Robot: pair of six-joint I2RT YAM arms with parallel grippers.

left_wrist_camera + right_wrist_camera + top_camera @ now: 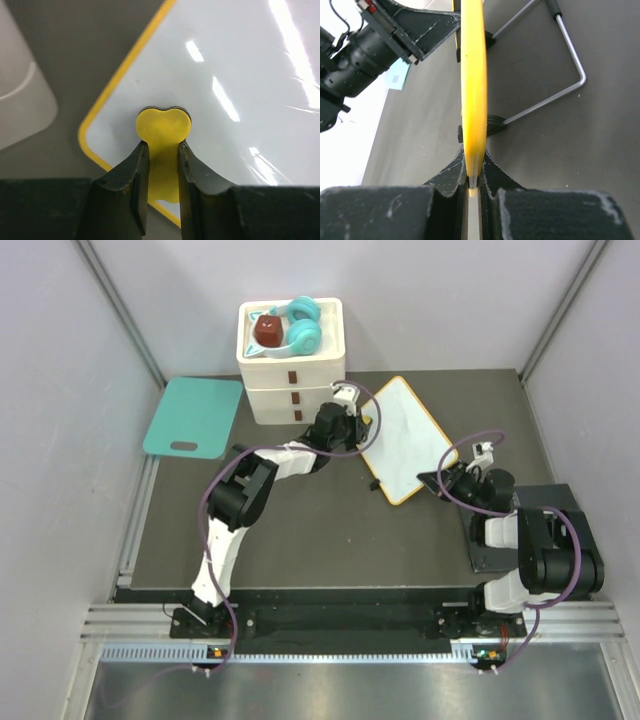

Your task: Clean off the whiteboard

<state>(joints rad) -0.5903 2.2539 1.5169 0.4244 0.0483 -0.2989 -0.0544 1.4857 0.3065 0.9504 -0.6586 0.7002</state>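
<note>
The whiteboard (405,440) is a small white rectangle with a thin orange-yellow rim and rounded corners; its face shows bare and glossy, streaked with glare, with no marks to be seen; it lies cornerwise at the rear of the table, right of the middle, just beside the white drawer unit (292,380); from the right wrist view it is seen edge-on, with a bent wire stand (560,85) at its back. The left gripper (162,147) is closed partway on a yellow heart-shaped eraser (164,124), whose dark underside rests on the board near one corner; the right gripper (472,167) is pinched nearly shut on the board's rim at the near right edge. The table (330,530) is matt dark grey; a teal board (195,417) lies at the rear left; a dark grey pad (560,502) lies under the right arm; teal headphones (303,328) sit atop the drawers; pale walls close in the sides and back.
</note>
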